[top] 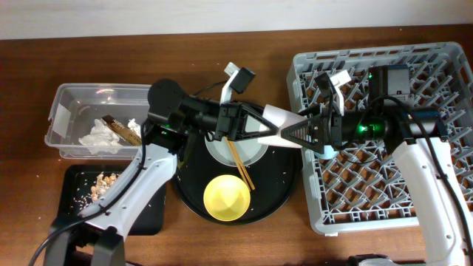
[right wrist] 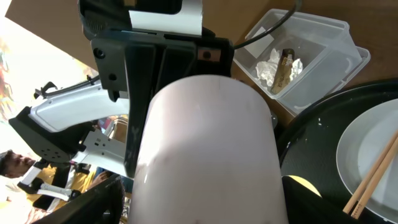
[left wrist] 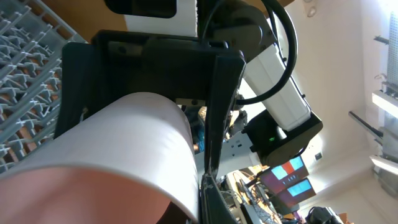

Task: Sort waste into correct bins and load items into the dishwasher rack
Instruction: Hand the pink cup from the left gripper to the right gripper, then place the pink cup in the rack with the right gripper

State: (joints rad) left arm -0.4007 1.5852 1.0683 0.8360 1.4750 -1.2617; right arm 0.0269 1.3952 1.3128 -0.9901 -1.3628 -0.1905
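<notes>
Clamped left claw (top: 272, 124) on small pink cup (top: 279, 114) over round black tray's (top: 277, 181) 1 o'clock rim; had right claw (top: 295, 127) flanking the cup from 3 o'clock, unclear if closed.

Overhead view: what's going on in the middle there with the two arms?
Looks like a handover. The left tool holds the pink cup in the air by the rack. The right tool has its fingers around it, but I can't tell if they have closed. The bowl and plate sit on the round tray, chopsticks across the plate.
</notes>
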